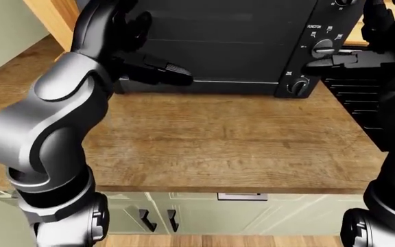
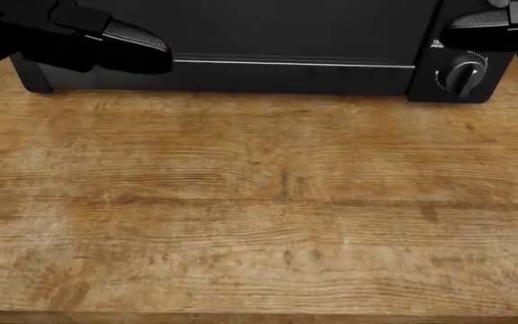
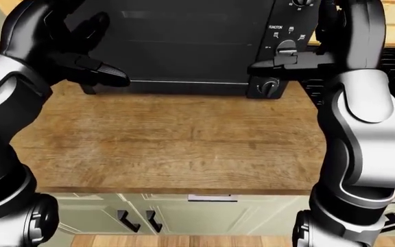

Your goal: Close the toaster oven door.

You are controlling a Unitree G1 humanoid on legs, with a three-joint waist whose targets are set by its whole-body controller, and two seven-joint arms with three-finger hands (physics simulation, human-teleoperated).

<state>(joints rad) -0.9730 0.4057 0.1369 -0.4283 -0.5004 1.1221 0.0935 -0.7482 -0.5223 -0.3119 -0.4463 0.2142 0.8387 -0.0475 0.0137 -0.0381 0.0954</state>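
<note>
The black toaster oven (image 1: 231,46) stands at the top of the wooden counter (image 1: 218,144). Its glass door (image 3: 177,41) stands upright, flush with the oven's face, with a thin silver line along its lower edge (image 2: 286,63). My left hand (image 1: 159,69) is open, its fingers stretched out by the door's lower left corner and holding nothing. My right hand (image 3: 287,59) is open, its fingers stretched across the control panel between the knobs (image 1: 298,86). Whether either hand touches the oven is unclear.
Pale green cabinet doors with dark handles (image 1: 146,218) run below the counter's near edge. A black ribbed thing (image 1: 355,98) sits to the right of the oven. A light wooden cabinet side (image 1: 53,15) stands at the top left.
</note>
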